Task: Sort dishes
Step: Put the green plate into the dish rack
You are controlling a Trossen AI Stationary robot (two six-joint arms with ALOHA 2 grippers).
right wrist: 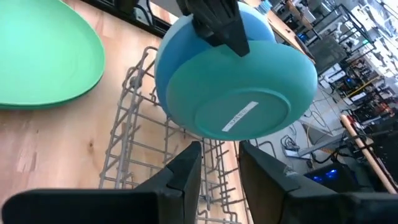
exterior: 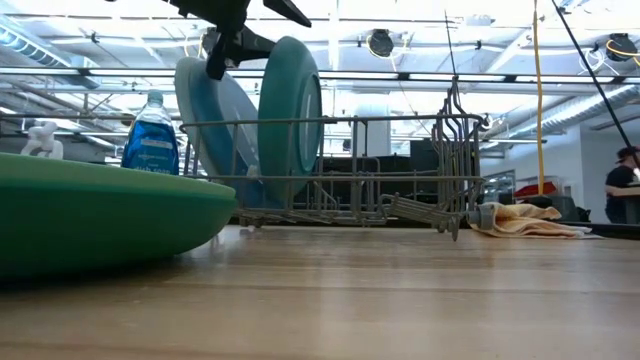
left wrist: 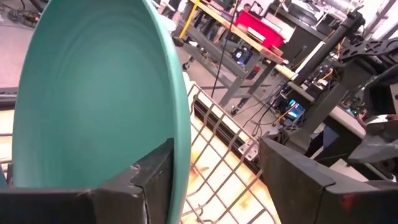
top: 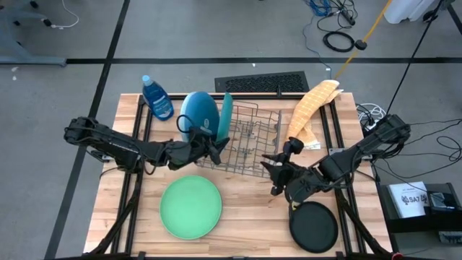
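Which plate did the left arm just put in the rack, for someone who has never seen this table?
Find the grey wire rack at the table's middle. At its end nearest the soap bottle, two plates stand on edge. It is the teal plate, on the inner side, beside the open left gripper; the blue plate stands outside it.

Bright, even ceiling light throughout; the green plate (exterior: 100, 215) close to the low camera is blurred.

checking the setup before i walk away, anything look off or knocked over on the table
Nothing spilled or toppled. The teal plate and blue plate stand on edge in the wire rack; the green plate and black plate lie flat. Only the yellow cloth lies crumpled at the table's far edge.
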